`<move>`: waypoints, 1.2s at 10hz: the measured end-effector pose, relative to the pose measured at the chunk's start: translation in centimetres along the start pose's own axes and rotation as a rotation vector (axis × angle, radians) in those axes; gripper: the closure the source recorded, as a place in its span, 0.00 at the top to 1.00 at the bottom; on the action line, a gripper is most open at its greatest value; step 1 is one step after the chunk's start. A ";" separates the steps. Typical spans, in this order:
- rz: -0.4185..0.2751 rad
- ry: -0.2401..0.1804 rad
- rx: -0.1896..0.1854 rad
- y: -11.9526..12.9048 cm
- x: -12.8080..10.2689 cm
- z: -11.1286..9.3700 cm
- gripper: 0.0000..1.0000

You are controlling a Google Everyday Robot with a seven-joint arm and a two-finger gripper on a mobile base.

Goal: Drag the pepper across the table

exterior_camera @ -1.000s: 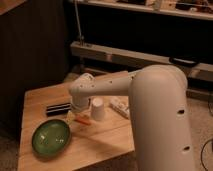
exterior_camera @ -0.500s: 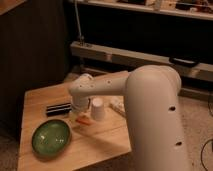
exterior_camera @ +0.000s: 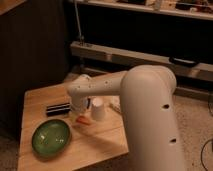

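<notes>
The pincer hangs low so the small orange-red tapered pepper lies just below it, apparently ready for dragging (grip: cannot tell).

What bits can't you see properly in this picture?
Camera view:
- Gripper, low beside the pepper: the arm's wrist covers it, so any grip is hidden.
- Pepper: only an orange end shows.
- Table: right side hidden behind the arm.
- Black thing by the bowl: too dim to name.

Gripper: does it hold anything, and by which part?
Cannot be told: the gripper is down at the pepper on the table, but the arm hides any hold.
</notes>
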 end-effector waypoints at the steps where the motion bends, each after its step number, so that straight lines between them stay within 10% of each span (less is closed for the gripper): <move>1: -0.003 0.004 0.004 0.0 0.0 0.2 0.58; 12: -0.006 0.016 0.029 0.2 -0.9 1.3 0.58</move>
